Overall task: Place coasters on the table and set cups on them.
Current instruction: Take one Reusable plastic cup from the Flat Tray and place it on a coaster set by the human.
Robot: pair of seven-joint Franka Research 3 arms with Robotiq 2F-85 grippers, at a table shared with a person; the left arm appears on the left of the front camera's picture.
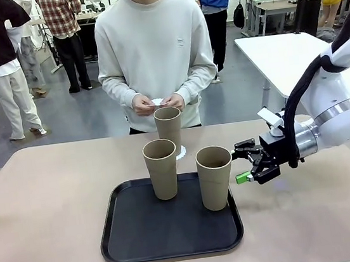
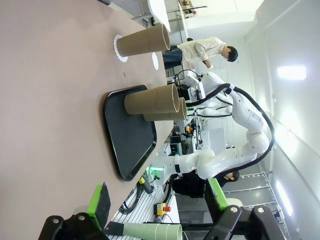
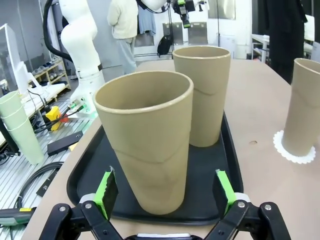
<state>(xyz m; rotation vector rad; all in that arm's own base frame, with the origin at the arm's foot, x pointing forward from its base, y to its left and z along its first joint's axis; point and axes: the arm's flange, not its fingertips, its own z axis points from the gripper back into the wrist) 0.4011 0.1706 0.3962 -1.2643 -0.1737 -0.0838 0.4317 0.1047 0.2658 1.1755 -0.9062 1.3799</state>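
Right gripper point(image 1: 242, 161), jaws spread wide, hovers just right of the near cup point(image 1: 215, 177) on the black tray point(image 1: 137, 238). We see a second cup point(image 1: 161, 169) left of it and a third cup point(image 1: 169, 126) beyond, on a coaster point(image 1: 179, 151) on the beige table point(image 1: 43, 204). Left gripper point(image 2: 157, 202) gapes too. A person point(image 1: 151, 44) stands at the far side, with others behind.

Beige table point(image 1: 45, 217) carries black tray point(image 1: 143, 237); beyond it, coaster point(image 1: 180, 151) under cup point(image 1: 169, 126).
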